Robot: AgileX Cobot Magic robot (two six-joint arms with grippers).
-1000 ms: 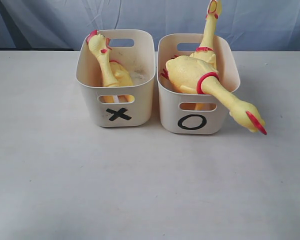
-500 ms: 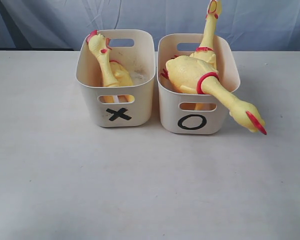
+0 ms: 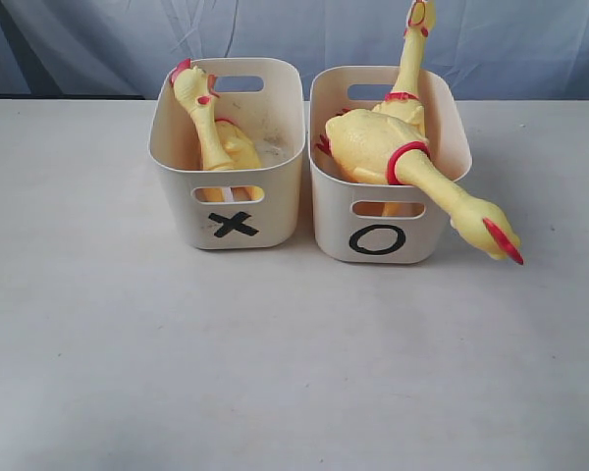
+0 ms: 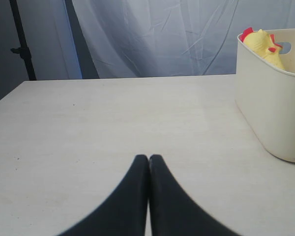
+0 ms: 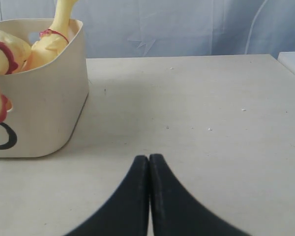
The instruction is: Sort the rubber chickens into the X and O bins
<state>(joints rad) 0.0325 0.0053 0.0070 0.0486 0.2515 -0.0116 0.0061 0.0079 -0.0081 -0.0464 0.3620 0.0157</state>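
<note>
Two cream tubs stand side by side at the back of the table. The X bin [image 3: 232, 191] holds one yellow rubber chicken [image 3: 211, 123] with its head up at the far left rim. The O bin [image 3: 378, 211] holds two chickens: one [image 3: 412, 162] hangs its neck and head over the front right rim, another [image 3: 412, 59] sticks its neck straight up behind. Neither gripper shows in the exterior view. My left gripper [image 4: 148, 158] is shut and empty over bare table, the X bin [image 4: 270, 103] off to its side. My right gripper [image 5: 148, 157] is shut and empty beside the O bin [image 5: 39, 108].
A pale cloth backdrop [image 3: 294, 39] hangs behind the table. A dark stand [image 4: 19, 44] rises past the table's far corner in the left wrist view. The table edge [image 5: 285, 61] shows near the right gripper's far side.
</note>
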